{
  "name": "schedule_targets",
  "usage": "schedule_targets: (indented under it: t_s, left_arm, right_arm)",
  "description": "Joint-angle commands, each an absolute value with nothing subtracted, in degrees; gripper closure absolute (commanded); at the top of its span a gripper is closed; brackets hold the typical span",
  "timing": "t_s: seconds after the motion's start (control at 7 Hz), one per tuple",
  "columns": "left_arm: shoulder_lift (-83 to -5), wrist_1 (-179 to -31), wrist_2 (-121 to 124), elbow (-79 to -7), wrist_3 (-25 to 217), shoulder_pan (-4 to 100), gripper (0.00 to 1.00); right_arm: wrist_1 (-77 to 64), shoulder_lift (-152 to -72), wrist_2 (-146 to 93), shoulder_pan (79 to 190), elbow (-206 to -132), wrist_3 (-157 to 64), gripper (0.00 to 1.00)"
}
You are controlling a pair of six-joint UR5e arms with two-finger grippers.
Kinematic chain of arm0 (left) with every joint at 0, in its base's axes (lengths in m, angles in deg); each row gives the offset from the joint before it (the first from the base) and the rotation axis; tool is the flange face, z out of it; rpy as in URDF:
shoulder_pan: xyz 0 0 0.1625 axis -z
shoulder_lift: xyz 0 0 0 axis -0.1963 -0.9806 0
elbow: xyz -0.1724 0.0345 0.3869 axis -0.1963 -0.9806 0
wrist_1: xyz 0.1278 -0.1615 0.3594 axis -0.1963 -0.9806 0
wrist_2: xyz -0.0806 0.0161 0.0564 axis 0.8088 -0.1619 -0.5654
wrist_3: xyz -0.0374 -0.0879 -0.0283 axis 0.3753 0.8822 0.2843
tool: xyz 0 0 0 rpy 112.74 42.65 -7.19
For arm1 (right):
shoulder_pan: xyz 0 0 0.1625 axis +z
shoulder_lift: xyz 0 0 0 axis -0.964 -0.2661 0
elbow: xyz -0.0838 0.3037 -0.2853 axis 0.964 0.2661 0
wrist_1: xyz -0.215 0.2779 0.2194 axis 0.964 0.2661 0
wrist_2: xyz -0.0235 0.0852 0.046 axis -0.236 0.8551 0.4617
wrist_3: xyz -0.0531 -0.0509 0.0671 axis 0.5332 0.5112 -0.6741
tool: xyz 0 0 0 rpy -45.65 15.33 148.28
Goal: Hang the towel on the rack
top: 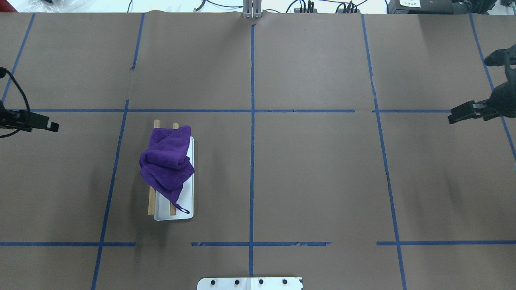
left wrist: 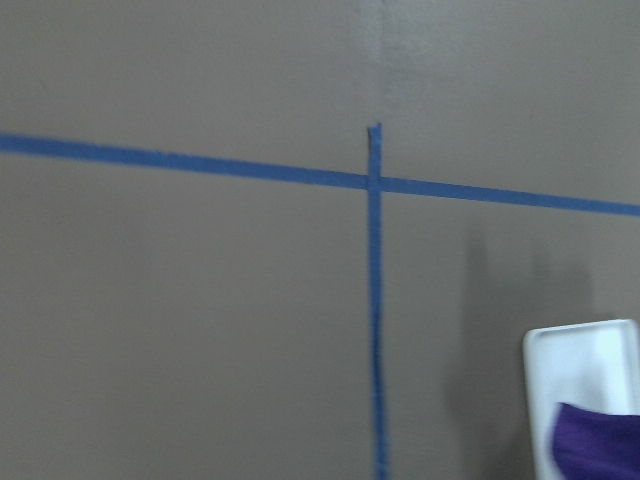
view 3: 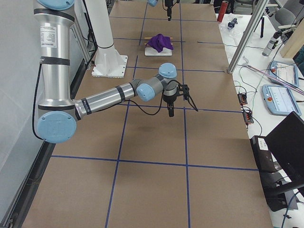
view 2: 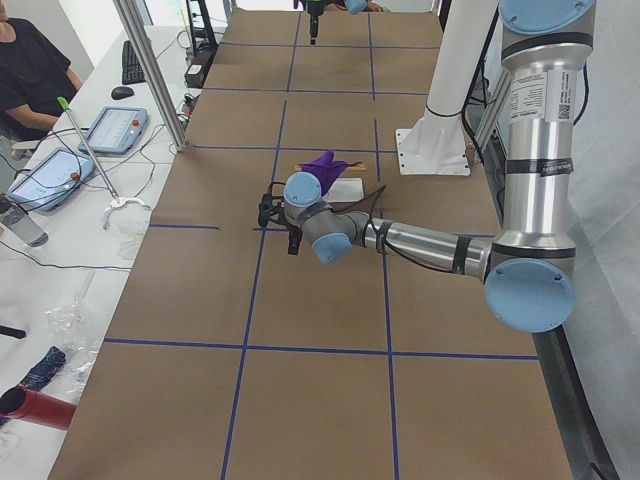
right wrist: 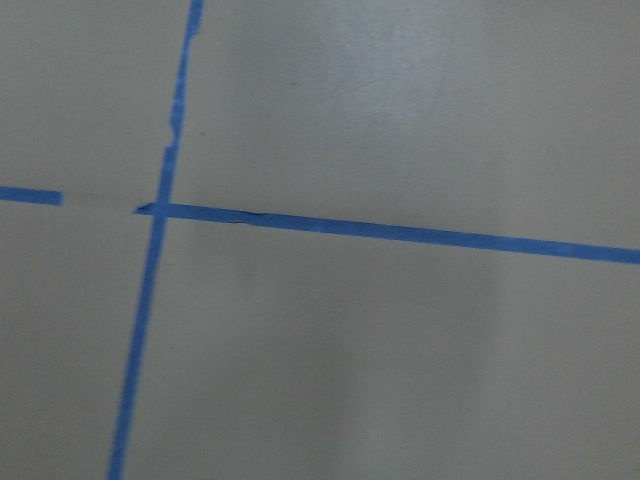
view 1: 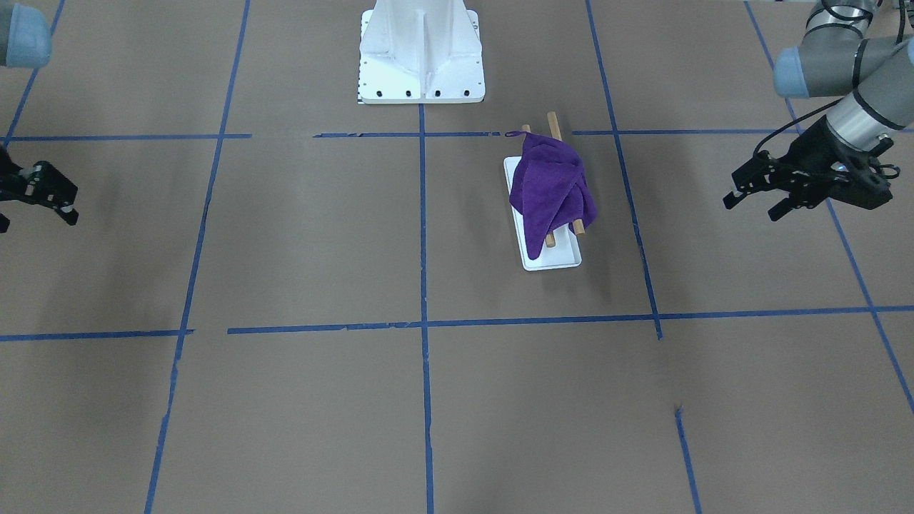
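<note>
A purple towel (view 1: pixel 550 185) lies bunched and draped over the two wooden rods of the rack (view 1: pixel 553 263), whose white base sits on the brown table. Towel (top: pixel 167 159) and rack (top: pixel 185 215) also show in the overhead view, left of centre. A corner of the rack's base (left wrist: pixel 580 370) and of the towel (left wrist: pixel 600 445) shows in the left wrist view. My left gripper (view 1: pixel 751 207) is open and empty, well off to the side of the rack, above the table. My right gripper (view 1: pixel 43 207) is open and empty at the table's opposite end.
The white bolted pedestal (view 1: pixel 421 57) stands at the robot's edge of the table, near the middle. Blue tape lines cross the brown surface. Operators' desks with tablets (view 2: pixel 105 128) lie beyond the table's far edge.
</note>
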State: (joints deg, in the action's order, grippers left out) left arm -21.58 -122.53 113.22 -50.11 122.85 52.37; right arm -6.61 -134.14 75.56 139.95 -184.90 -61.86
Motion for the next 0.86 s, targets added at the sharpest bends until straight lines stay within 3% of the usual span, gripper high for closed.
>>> schedule_targets:
  t_s: [0.0, 0.14, 0.71]
  left_arm:
    - [-20.8, -113.3, 111.7, -48.4, 97.1, 63.2, 0.0]
    - [-21.1, -105.6, 111.6, -48.4, 85.9, 69.2, 0.0]
    - [-24.9, -81.1, 118.2, -49.6, 80.9, 75.3, 0.0]
  right_arm:
    - [-5.6, -134.3, 80.0, 151.0, -175.3, -45.7, 0.0]
    - [-3.7, -133.9, 83.1, 155.0, -170.4, -36.1, 0.0]
    - [10.0, -131.0, 84.1, 160.5, -169.8, -23.5, 0.0]
